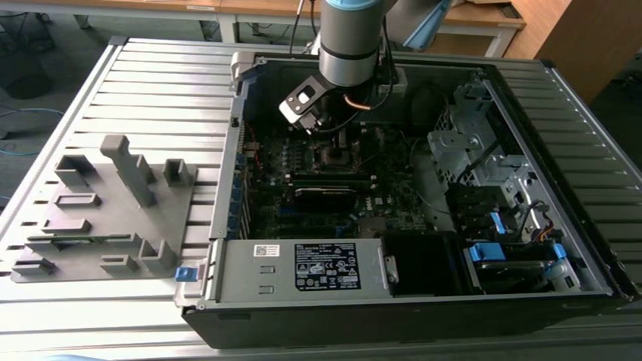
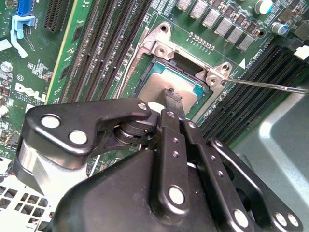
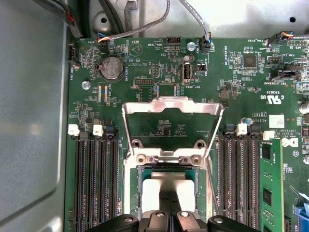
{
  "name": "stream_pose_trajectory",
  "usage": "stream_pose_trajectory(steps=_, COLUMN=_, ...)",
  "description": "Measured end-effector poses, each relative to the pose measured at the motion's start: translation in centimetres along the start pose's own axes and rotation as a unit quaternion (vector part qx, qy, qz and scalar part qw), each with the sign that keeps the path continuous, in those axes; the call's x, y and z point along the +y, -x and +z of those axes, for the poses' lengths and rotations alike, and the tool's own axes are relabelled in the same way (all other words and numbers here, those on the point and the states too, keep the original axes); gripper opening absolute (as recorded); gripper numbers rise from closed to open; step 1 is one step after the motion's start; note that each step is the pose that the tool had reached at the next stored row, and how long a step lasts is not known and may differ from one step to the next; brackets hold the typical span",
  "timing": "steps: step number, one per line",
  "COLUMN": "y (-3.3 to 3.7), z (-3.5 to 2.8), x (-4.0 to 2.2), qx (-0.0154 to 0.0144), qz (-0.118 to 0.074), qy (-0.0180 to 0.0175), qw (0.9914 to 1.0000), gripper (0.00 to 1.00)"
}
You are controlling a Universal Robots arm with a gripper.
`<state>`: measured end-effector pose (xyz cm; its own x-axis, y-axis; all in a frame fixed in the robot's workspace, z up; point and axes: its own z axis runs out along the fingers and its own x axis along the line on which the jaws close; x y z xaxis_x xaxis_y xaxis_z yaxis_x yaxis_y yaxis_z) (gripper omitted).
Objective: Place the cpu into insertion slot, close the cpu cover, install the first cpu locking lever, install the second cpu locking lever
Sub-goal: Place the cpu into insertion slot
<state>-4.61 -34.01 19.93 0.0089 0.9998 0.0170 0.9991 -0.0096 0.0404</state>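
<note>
Our gripper's (image 2: 172, 96) jaws sit pinched together over the cpu (image 2: 155, 86) in its insertion slot (image 2: 166, 60), cpu cover (image 3: 140, 107) upright for access.

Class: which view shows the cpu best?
The second wrist view: the cpu shows its grey face plainly, the gripper at its edge. The first wrist view shows it pale; in the exterior view it is too small to tell.

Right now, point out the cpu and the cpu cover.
cpu (image 2: 157, 84): second wrist view, on its bare grey face.
cpu cover (image 3: 145, 104): first wrist view, on the raised frame's top bar.
</note>
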Motion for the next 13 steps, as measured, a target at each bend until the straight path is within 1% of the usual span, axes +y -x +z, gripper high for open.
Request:
stream_pose_trajectory(steps=6, y=0.02, z=0.11, x=-0.01, qx=-0.0004, qz=0.000, qy=-0.0002, qw=1.00000, gripper=0.11)
stream_pose_trajectory(steps=9, y=0.00, z=0.14, x=-0.01, qx=0.0000, qz=0.000, qy=0.0000, qw=1.00000, gripper=0.11)
stream_pose_trajectory(steps=11, y=0.00, z=0.09, x=0.00, qx=0.0001, qz=0.000, qy=0.0002, qw=1.00000, gripper=0.11)
stream_pose_trajectory(steps=13, y=-0.05, z=-0.12, x=0.03, qx=0.0012, qz=0.000, qy=0.0009, qw=1.00000, gripper=0.11)
